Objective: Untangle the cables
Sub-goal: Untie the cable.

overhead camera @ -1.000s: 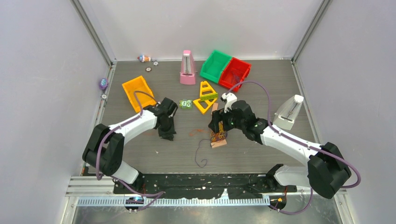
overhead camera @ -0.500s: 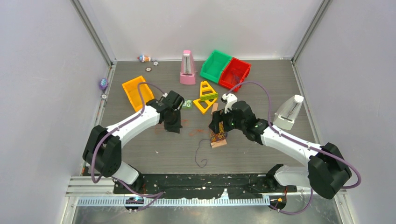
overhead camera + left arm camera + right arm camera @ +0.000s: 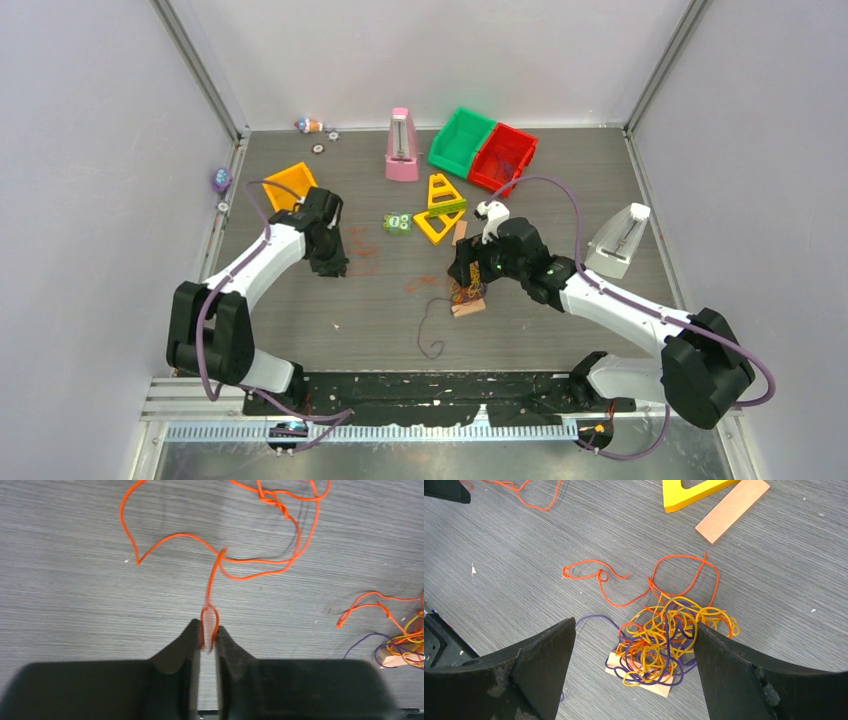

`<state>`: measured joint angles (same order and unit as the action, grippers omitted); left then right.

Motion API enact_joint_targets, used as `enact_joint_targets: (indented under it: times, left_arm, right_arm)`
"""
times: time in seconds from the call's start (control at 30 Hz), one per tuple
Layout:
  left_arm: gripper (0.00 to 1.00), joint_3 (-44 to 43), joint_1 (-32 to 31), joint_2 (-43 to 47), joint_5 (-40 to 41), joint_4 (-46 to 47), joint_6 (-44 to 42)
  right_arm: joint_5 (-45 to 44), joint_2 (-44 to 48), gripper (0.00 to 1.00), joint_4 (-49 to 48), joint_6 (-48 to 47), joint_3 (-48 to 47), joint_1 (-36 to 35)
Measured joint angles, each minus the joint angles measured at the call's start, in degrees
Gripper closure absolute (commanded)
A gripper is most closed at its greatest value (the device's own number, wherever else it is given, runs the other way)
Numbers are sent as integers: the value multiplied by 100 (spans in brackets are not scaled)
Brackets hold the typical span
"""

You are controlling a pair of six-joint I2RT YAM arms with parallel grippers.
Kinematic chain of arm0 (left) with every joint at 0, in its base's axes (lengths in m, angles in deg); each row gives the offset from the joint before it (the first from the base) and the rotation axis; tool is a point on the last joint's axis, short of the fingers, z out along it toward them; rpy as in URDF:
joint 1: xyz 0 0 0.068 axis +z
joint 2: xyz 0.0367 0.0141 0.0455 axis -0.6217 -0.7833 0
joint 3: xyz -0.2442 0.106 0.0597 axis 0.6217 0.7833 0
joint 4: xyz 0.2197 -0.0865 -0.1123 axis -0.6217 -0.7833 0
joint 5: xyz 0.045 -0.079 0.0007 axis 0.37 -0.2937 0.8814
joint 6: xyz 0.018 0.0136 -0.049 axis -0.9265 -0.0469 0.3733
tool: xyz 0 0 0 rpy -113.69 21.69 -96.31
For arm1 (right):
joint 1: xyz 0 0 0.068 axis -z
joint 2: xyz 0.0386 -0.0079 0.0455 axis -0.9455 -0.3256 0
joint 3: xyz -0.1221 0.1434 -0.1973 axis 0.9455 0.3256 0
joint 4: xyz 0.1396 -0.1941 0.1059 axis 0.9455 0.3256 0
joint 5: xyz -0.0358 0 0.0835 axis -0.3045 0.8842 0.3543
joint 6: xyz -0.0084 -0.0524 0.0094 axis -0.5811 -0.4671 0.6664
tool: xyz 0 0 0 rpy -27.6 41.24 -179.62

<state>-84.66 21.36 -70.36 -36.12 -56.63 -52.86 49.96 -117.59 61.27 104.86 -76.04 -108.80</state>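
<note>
The cables form a tangle (image 3: 467, 292) of yellow, orange and purple strands lying on a small wooden block (image 3: 661, 687); in the right wrist view the tangle (image 3: 669, 635) sits between my wide-open right gripper (image 3: 634, 625) fingers, untouched. My right gripper (image 3: 466, 278) hovers just above it. A separate orange cable (image 3: 220, 560) lies spread on the table, faint in the top view (image 3: 360, 245). One loop of it stands between the tips of my left gripper (image 3: 209, 630), whose jaws are a narrow slit apart. My left gripper (image 3: 330, 266) is left of centre. A purple strand (image 3: 430, 330) trails toward me.
An orange bin (image 3: 285, 185) is just behind the left arm. Green (image 3: 462, 140) and red (image 3: 503, 155) bins and a pink metronome (image 3: 402, 145) stand at the back, yellow triangles (image 3: 440, 210) and a wooden plank (image 3: 732, 510) beyond the tangle, a white metronome (image 3: 620, 240) right.
My left arm has swung left and back from the table's middle, dragging the orange cable away from the tangle, and its jaws have parted slightly. The right arm has not moved.
</note>
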Motion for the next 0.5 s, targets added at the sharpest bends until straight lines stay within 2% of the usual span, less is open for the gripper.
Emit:
enact_joint_targets:
  times: [0.03, 0.1, 0.13, 0.17, 0.37, 0.4, 0.43, 0.47, 0.5]
  left_arm:
    - [54, 74, 83, 39, -13, 22, -17]
    - [29, 186, 219, 122, -26, 42, -109]
    - [13, 214, 251, 157, -26, 63, -85]
    - [3, 247, 284, 205, 0, 105, -105]
    - [0, 291, 319, 581, 496, 258, -94]
    - [9, 291, 319, 625, 612, 275, -96]
    - [22, 286, 321, 649, 734, 286, -105]
    - [29, 278, 323, 649, 817, 289, -96]
    - [29, 271, 323, 647, 887, 308, -107]
  right_arm:
    - [-2, 0, 9, 0, 0, 4, 0]
    - [-2, 0, 9, 0, 0, 7, 0]
    - [-4, 0, 9, 0, 0, 7, 0]
    - [-4, 2, 9, 0, 0, 7, 0]
    - [-4, 24, 9, 2, 2, 15, 0]
    - [-4, 24, 9, 2, 4, 15, 0]
    - [-4, 24, 9, 2, 4, 15, 0]
    - [-4, 24, 9, 4, 4, 15, 0]
    - [-4, 24, 9, 4, 4, 15, 0]
